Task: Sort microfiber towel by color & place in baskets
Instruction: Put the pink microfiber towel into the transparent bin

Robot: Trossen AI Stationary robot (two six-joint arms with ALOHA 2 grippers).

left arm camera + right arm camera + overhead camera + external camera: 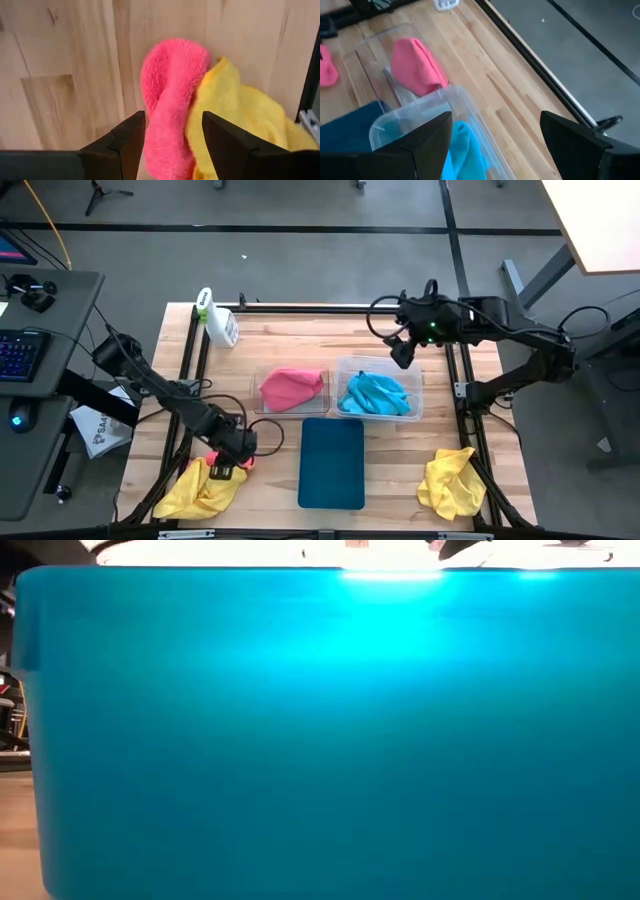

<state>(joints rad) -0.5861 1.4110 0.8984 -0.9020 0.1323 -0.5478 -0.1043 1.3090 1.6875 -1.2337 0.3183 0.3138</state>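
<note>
Left gripper (170, 145) is straddling a pink towel (170, 100) at the table's near-left corner, fingers parted around it.

To do this well, it should be closing on the pink fold alone, since the yellow towel (235, 115) is lying touching it; the pink belongs in the narrower clear tub (291, 390), beside the wider tub (380, 393) of blue cloths. Its arm is reaching low and forward. Right gripper (495, 135) is hovering partly open and empty over the wider tub's far edge.
</note>
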